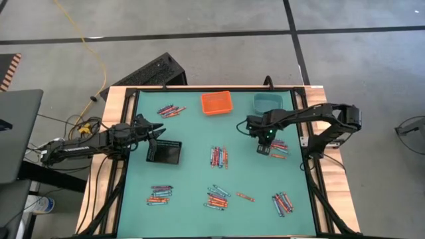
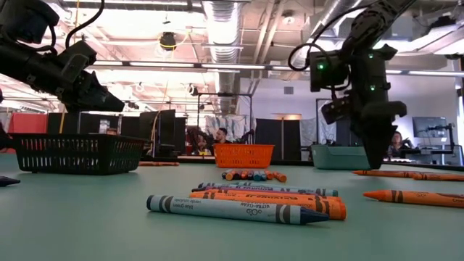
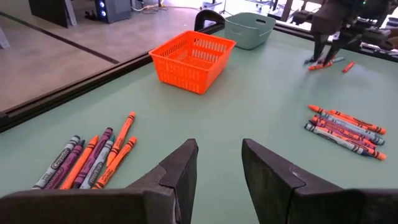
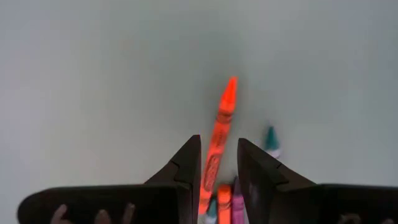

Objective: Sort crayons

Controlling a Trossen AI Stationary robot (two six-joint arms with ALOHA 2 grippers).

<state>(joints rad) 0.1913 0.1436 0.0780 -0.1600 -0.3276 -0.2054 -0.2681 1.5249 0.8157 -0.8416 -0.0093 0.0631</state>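
Nearest the low camera lie crayons (image 2: pixel 239 206), others in clusters across the table (image 1: pixel 192 219). At left, the left gripper (image 3: pixel 217 171) hovers near the black bin (image 1: pixel 165 152), fingers parted, empty. At right, the right gripper (image 4: pixel 217 168) straddles an orange crayon (image 4: pixel 222 121), unclosed; pinching probably comes next.

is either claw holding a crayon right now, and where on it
No. The right claw is open astride an orange crayon on the table; the left claw is open and empty.
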